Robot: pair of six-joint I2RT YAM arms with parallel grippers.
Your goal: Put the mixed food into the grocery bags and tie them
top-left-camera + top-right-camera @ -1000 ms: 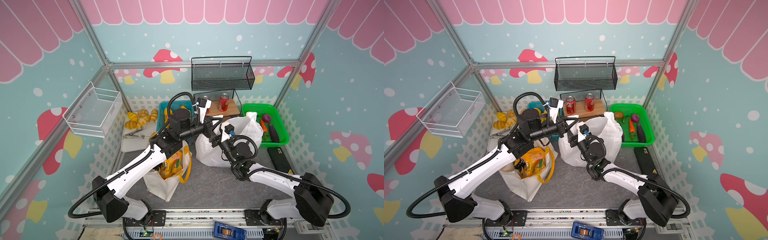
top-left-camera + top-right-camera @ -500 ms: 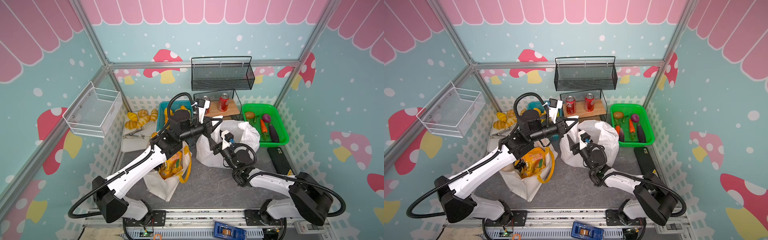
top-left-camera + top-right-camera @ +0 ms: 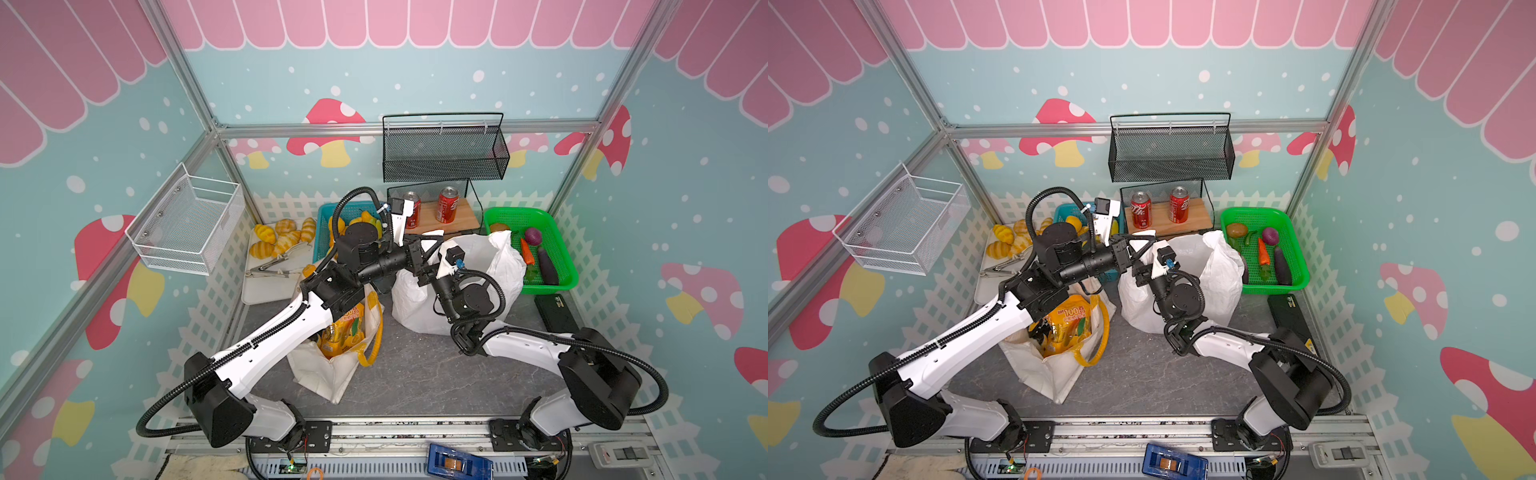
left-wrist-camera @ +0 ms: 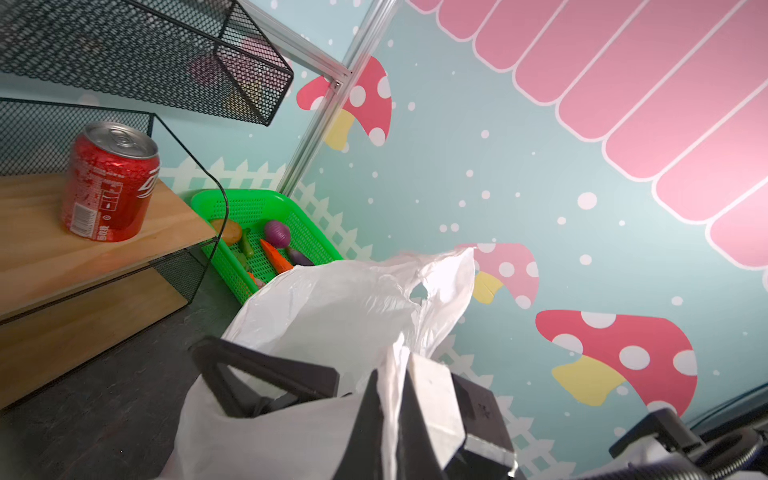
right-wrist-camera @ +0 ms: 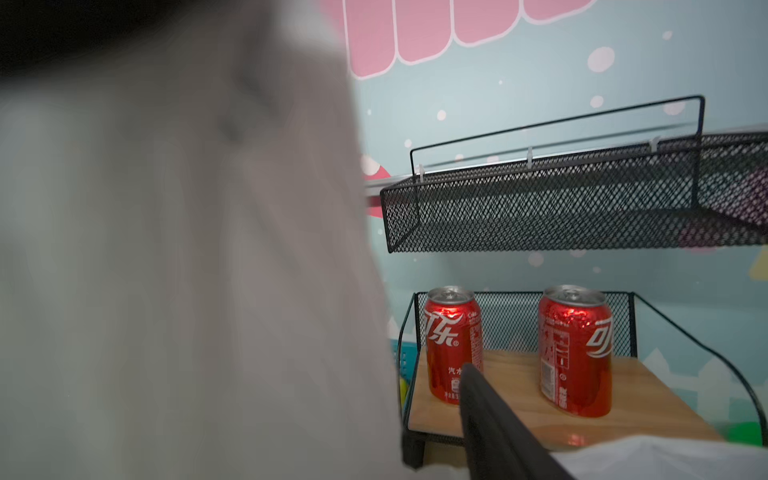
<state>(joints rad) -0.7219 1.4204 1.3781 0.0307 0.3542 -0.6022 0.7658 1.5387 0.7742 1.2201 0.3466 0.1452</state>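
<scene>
Two grippers meet at the far left rim of the white plastic bag [image 3: 505, 266]. The left gripper [image 3: 436, 240] is closed on a fold of the bag's thin film. Its wrist view shows the white sheet pinched between the jaws and lifted above the bag's mouth. The right gripper [image 3: 424, 272] sits just on the near side of it, against the same rim. Its wrist view is mostly filled by blurred white plastic, with only one black finger [image 5: 498, 419] showing, so I cannot tell whether it is open or gripping.

The bag stands upright on the dark bench [image 3: 415, 374] with its mouth open; what lies inside cannot be seen. Left of the bag, the cream canvas tote [image 3: 328, 374] slumps on the bench under the left arm. An orange-yellow snack packet [image 3: 345, 328] sits in its open mouth between the yellow handles [image 3: 374, 332].

Just right of the bag, a green basket [image 3: 515, 211] holds the carrot [image 3: 527, 252] and the eggplant [image 3: 547, 266], beside a round purple piece [image 3: 532, 237]. Beyond the bag, two red soda cans [image 3: 448, 210] stand upright on a wooden shelf [image 3: 469, 216], below a black mesh rack [image 3: 444, 153] on the far wall. At the far left sit a blue basket [image 3: 328, 216] of yellow fruit and a white board [image 3: 266, 291] carrying bread rolls [image 3: 286, 239] and tongs [image 3: 274, 270].
</scene>
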